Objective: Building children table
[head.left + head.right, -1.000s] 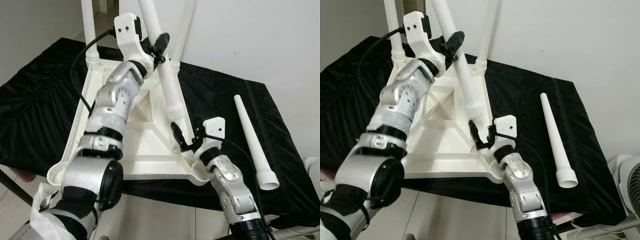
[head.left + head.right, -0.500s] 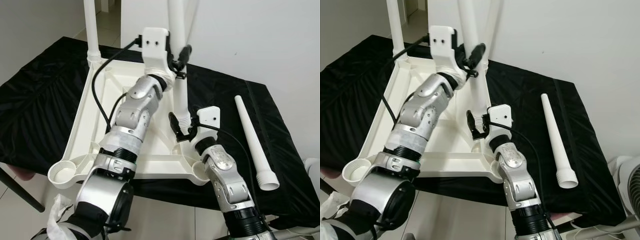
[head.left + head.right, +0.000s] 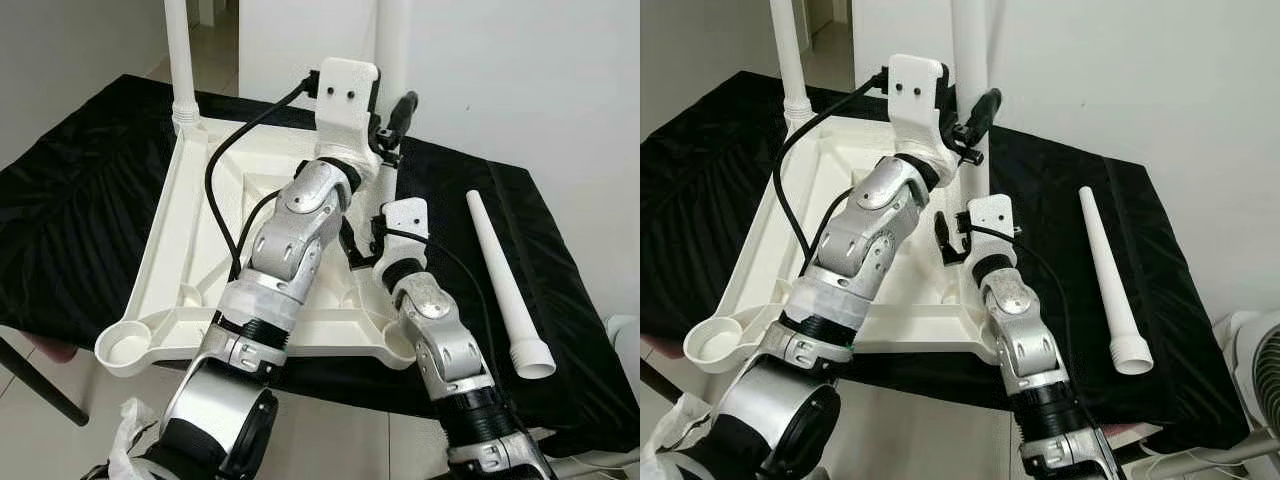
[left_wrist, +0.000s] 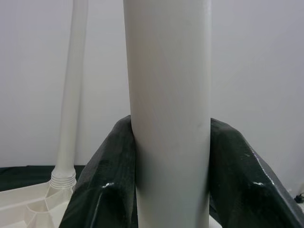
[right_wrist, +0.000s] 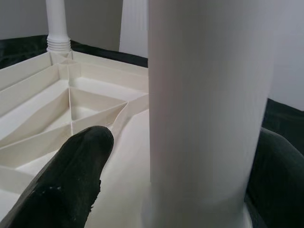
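I have my left gripper [image 4: 171, 166] squeezed tight on the leg [image 4: 168, 95] held upright over the upside-down table top [image 3: 180, 260], my right gripper [image 5: 166, 199] sits open around its bottom (not squeezing), and one spare leg [image 3: 505, 290] waits on the black cloth [image 3: 70, 200].

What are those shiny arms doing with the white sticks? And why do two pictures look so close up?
Those are a robot's two arms. It is building a little table, which lies upside down on a black cloth. The white sticks are table legs. The two wide pictures come from cameras on the robot's head, looking down. The two close ones come from cameras on its wrists. The left gripper, with two black fingers, squeezes an upright leg high up. The right gripper sits around the same leg lower down, its fingers a little apart from it. One more leg lies loose on the cloth, waiting.
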Controlling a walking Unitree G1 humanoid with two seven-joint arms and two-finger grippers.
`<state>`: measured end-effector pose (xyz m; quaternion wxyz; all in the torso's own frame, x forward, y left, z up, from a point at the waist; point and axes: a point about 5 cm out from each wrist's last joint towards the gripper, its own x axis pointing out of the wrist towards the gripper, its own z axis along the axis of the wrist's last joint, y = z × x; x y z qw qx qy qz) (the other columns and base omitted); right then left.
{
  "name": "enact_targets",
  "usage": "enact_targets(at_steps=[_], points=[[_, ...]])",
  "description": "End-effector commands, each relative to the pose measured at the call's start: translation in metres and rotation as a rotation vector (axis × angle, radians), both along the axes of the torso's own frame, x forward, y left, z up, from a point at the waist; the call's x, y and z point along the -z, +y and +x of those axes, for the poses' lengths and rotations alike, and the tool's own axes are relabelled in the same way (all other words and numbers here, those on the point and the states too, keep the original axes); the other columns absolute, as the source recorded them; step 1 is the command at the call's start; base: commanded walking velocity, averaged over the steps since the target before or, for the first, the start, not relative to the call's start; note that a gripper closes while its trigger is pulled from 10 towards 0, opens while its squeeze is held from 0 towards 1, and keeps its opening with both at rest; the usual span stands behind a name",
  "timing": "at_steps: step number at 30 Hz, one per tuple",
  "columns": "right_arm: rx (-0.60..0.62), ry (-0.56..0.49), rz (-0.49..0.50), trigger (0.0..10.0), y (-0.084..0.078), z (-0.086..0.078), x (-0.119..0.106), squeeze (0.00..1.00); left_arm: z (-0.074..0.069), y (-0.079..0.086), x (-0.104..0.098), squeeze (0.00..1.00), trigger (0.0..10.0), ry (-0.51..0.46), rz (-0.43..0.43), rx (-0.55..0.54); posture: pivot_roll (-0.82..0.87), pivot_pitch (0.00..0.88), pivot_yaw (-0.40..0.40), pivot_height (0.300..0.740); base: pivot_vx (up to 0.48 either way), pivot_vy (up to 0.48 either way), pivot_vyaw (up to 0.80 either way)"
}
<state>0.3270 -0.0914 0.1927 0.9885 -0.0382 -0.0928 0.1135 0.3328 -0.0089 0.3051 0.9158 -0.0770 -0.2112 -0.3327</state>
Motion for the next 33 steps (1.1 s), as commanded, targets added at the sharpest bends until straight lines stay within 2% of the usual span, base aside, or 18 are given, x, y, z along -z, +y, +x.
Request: enact_targets(at_steps=[1,20,21,22,23,24,25,26,33], points=[[0.031,0.025,0.002,10.0,-0.006,0.0031,0.003,0.0,-0.0083,-0.013,0.0027,0.0,10.0,0.006,-0.003,0.042,-0.01,0.0,-0.149,0.74,0.0,0.0,0.0],[0.056,0.009,0.009,10.0,-0.0061,0.0094,-0.0046,0.0,-0.015,-0.0198,0.0022,0.0,10.0,0.0,-0.002,0.055,-0.01,0.0,-0.15,0.74,0.0,0.0,0.0],[0.054,0.009,0.013,6.6,-0.006,0.0093,-0.0046,0.0,-0.0153,-0.0201,0.0022,0.0,10.0,0.0,-0.002,0.056,-0.01,0.0,-0.15,0.74,0.0,0.0,0.0],[0.054,0.009,0.013,6.6,-0.006,0.0093,-0.0046,0.0,-0.0153,-0.0201,0.0022,0.0,10.0,0.0,-0.002,0.056,-0.01,0.0,-0.15,0.74,0.0,0.0,0.0],[0.053,0.012,0.022,3.3,-0.006,0.0093,-0.0043,0.0,-0.0157,-0.0203,0.0021,0.0,10.0,0.0,-0.003,0.057,-0.01,0.0,-0.15,0.74,0.0,0.0,0.0],[0.056,0.015,0.028,1.8,-0.0059,0.0095,-0.0042,0.0,-0.0158,-0.0205,0.0021,0.0,10.0,0.0,-0.003,0.058,-0.01,0.0,-0.149,0.74,0.0,0.0,0.0],[0.056,0.015,0.028,1.8,-0.0059,0.0095,-0.0042,0.0,-0.0158,-0.0205,0.0021,0.0,10.0,0.0,-0.003,0.058,-0.01,0.0,-0.149,0.74,0.0,0.0,0.0],[0.06,0.021,0.036,0.0,-0.0056,0.0094,-0.0035,0.0,-0.0163,-0.0209,0.0019,0.0,10.0,0.0,-0.005,0.061,-0.01,0.0,-0.147,0.74,0.0,0.0,0.0],[0.059,0.039,0.047,0.0,-0.0048,0.0083,0.0005,0.0,-0.0182,-0.0222,0.001,0.0,10.0,-0.004,-0.002,0.068,-0.01,0.0,-0.148,0.74,0.0,0.0,0.0]])
